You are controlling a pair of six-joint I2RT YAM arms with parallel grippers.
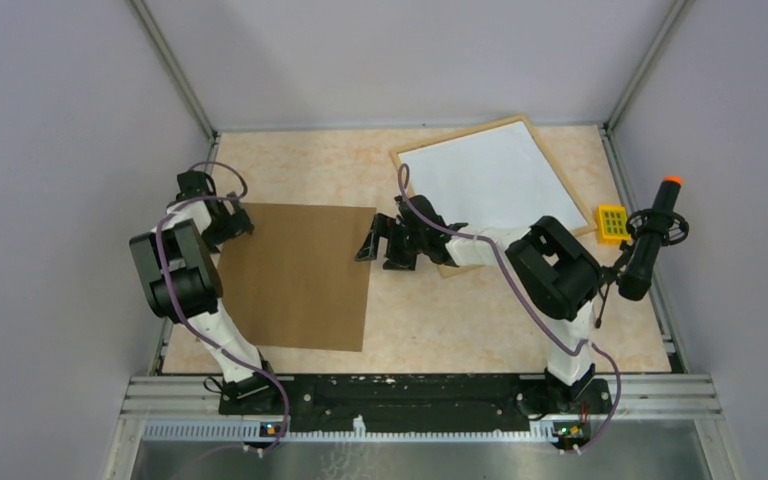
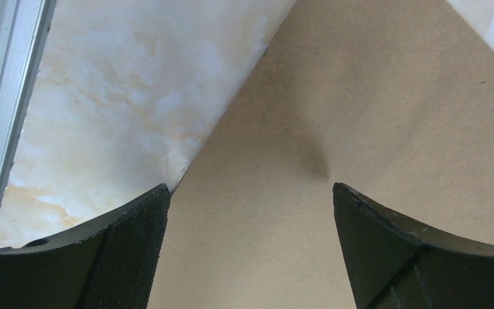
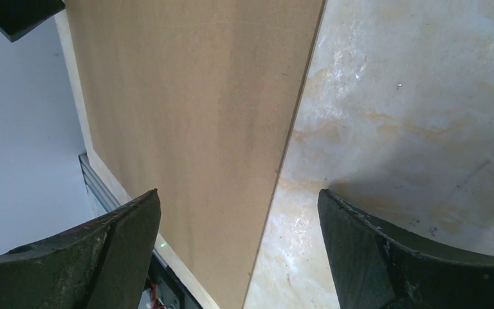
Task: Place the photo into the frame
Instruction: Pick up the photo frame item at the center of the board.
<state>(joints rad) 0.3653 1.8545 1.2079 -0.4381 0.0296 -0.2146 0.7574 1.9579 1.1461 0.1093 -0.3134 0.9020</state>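
- At upper right of the overhead view, flat on the bench [image 1: 440, 320]: frame [image 1: 460, 134] of thin light wood, set askew, long axis running from upper left to lower right, filled by a white sheet [image 1: 485, 180].
- Cannot find the photo in any view, with no orange-and-blue print showing. Possibly the white sheet lying face-down, possibly hidden under the board; cannot tell.
- Left of centre: brown backing board [image 1: 300, 275], lying flat, near the frame but apart from it.
- Left jaws: spread wide, pinching nothing, poised over the board's upper-left corner. One finger right at the board's edge in the left wrist view, bench marble beyond it.
- Right jaws: spread almost as wide, also empty, straddling the board's right edge near its upper-right corner and pointing left, away from the frame.
- Judged as the deciding relation: frame behind and to the right of the right jaws, with the right arm [image 1: 550, 265] crossing its lower-left corner, and well apart from the left arm [image 1: 175, 270]. Right arm clearly the nearer one.
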